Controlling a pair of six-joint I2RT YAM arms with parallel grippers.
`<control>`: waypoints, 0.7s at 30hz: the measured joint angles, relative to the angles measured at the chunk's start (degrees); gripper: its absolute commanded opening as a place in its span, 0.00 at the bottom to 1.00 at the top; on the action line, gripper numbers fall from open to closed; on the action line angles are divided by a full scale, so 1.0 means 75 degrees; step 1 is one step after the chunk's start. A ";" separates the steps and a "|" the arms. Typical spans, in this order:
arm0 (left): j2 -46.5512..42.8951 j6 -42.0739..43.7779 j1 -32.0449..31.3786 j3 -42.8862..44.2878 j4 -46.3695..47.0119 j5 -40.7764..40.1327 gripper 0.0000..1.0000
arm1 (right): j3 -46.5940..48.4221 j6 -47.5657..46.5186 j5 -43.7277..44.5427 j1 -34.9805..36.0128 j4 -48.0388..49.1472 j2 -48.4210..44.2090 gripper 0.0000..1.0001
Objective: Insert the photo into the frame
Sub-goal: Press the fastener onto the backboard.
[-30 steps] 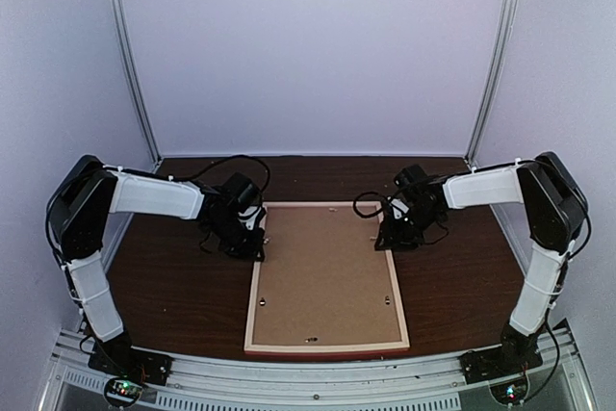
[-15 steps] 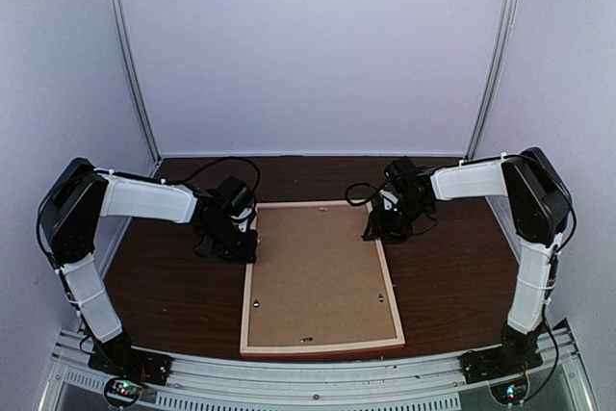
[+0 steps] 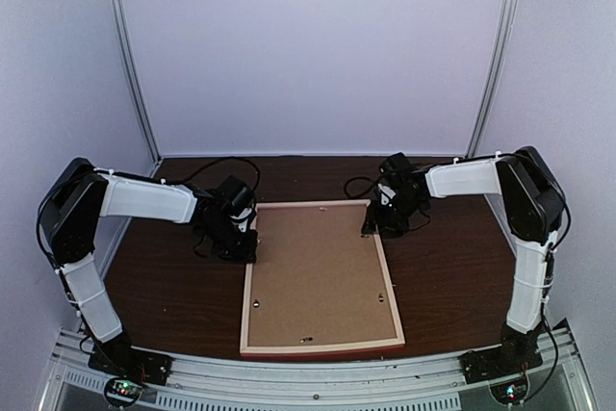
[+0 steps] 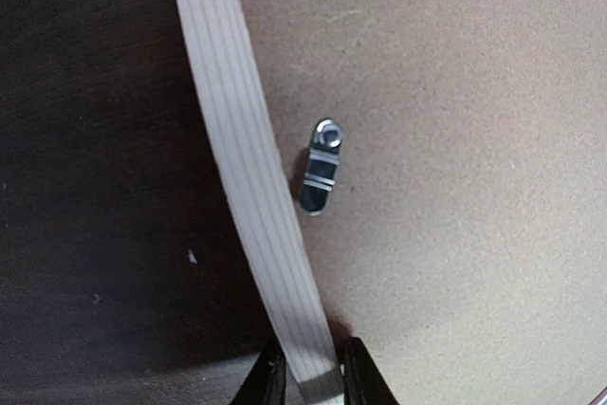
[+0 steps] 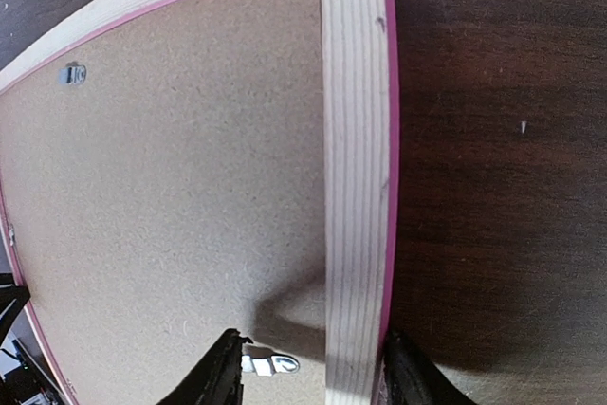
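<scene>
The frame point(image 3: 248, 307) lies face down on the table, pale wood back edges up, with a thin pink side moulding. A plain brown backing board point(image 3: 318, 271) fills it. The photo is hidden. My left gripper point(image 3: 252, 249) is shut on the frame's left rail point(image 4: 237, 120), one finger on each side, as the left wrist view point(image 4: 313, 384) shows. My right gripper point(image 3: 372, 228) is open across the right rail point(image 5: 356, 139). In the right wrist view point(image 5: 308, 372) one finger is over the backing board and the other is against the pink outer edge.
Small metal turn clips sit on the backing board, one by the left rail point(image 4: 322, 168) and one by my right gripper's inner finger point(image 5: 268, 363). Dark wood table point(image 3: 452, 267) lies on both sides. Purple walls enclose the back and sides.
The frame has shifted a little to the left with my left gripper on it. My right gripper has moved left and farther along the right rail.
</scene>
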 measured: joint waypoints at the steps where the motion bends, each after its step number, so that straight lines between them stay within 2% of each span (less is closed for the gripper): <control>1: 0.0000 0.0003 0.0000 0.0000 0.0000 0.0000 0.21 | 0.0012 0.0000 0.0082 0.0032 -0.0009 0.0000 0.50; 11: 0.0003 0.0003 0.0003 0.0003 0.0000 0.0012 0.21 | 0.0344 -0.0428 0.0944 0.0385 -0.0495 0.0134 0.49; 21: 0.0009 0.0006 0.0009 0.0006 0.0000 0.0017 0.21 | 0.0501 -0.1218 0.0927 0.0411 -0.0997 0.0134 0.43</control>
